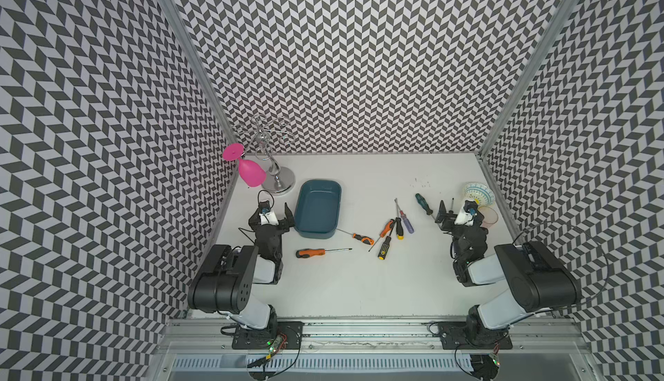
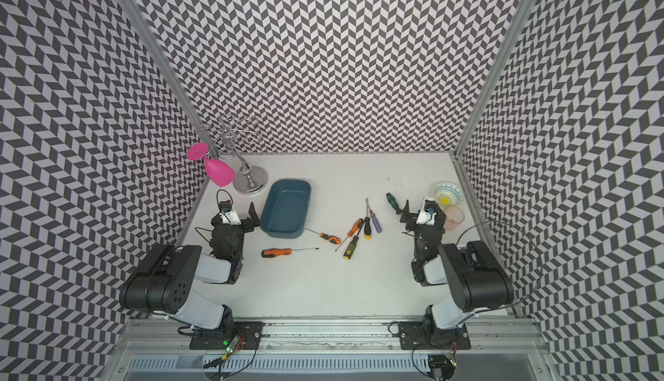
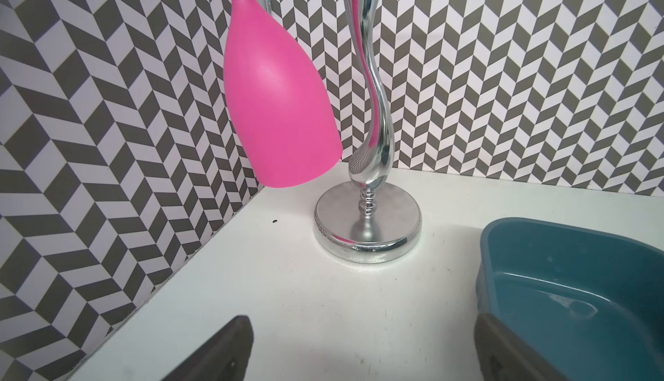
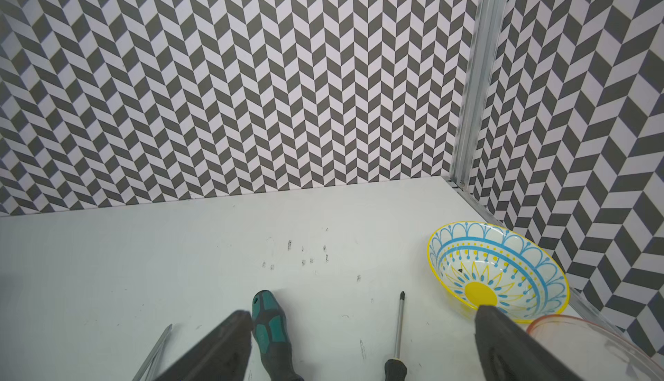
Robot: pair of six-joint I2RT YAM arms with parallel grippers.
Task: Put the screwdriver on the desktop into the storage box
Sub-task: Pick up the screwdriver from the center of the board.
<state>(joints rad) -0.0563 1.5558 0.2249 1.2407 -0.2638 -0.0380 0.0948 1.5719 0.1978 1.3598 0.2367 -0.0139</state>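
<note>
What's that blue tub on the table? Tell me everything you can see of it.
The box is a dark teal-blue rectangular tub, plastic by its look, with rounded corners and low walls. It stands upright and empty on the white desktop. A chrome stand is beside its far left corner, apart from it. The open left gripper is close by its left wall; whether they touch is unclear. The tip of a small orange screwdriver lies near its near right corner.
</note>
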